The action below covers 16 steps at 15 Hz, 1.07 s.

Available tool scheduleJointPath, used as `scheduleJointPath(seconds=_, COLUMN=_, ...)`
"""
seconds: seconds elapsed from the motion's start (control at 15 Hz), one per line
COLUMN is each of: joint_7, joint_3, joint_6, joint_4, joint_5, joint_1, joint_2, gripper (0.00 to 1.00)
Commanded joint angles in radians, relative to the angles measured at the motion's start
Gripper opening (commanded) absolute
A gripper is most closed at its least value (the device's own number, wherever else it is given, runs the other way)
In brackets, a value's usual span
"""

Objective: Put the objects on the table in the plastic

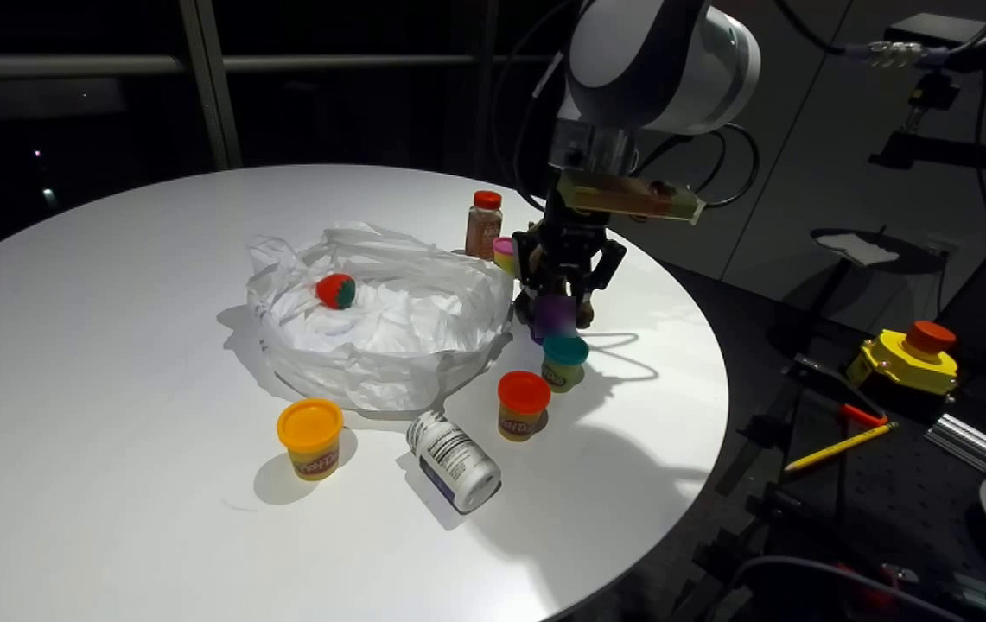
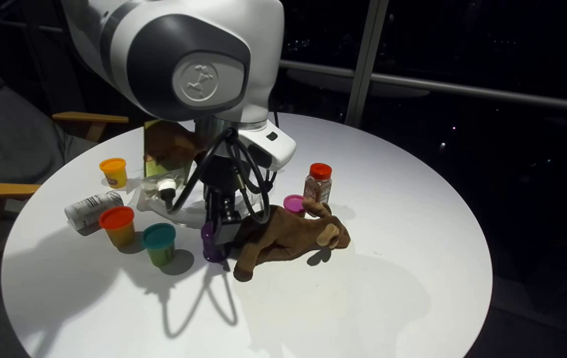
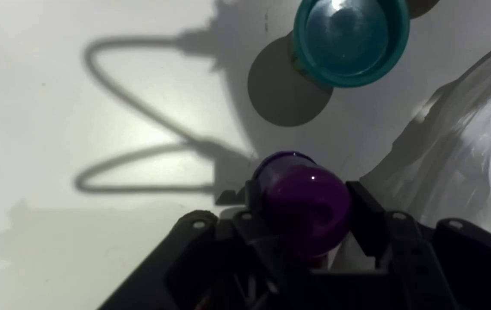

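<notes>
Beside the plastic bag (image 1: 372, 380), the gripper (image 3: 303, 193) clamps the purple cup (image 3: 310, 202), which, being glossy and round, might slip free.

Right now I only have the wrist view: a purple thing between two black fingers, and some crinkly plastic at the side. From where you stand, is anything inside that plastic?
Observer: Yes, in an exterior view a strawberry-like red thing lies inside the plastic.
Operator: Lovely! And what's near that claw that I can't make out from here?
Observer: A brown plush animal, stretched out on the table close beside the gripper.
Operator: Aww. Is there any bottle out there lying down?
Observer: Yes, a white bottle lies on its side, in both exterior views.
</notes>
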Motion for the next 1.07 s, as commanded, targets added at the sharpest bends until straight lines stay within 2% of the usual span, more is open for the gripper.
scheduleJointPath(seconds=0.0, joint_7=-0.046, joint_3=0.029, joint_6=-0.021, joint_4=-0.009, joint_5=0.062, joint_1=-0.022, joint_2=-0.036, gripper=0.26)
scheduleJointPath(seconds=0.33, joint_7=0.058, joint_3=-0.017, joint_6=-0.059, joint_4=-0.055, joint_5=-0.012, joint_1=0.044, joint_2=-0.173, gripper=0.26)
scheduleJointPath(seconds=0.53, joint_7=0.153, joint_3=-0.034, joint_6=-0.081, joint_4=-0.017, joint_5=-0.112, joint_1=0.086, joint_2=-0.231, gripper=0.26)
scheduleJointPath(seconds=0.73, joint_7=0.196, joint_3=-0.007, joint_6=-0.132, joint_4=0.067, joint_5=-0.178, joint_1=0.099, joint_2=-0.222, gripper=0.26)
scheduleJointPath(seconds=1.0, joint_7=0.167, joint_3=0.025, joint_6=-0.198, joint_4=0.234, joint_5=-0.174, joint_1=0.105, joint_2=-0.106, gripper=0.26)
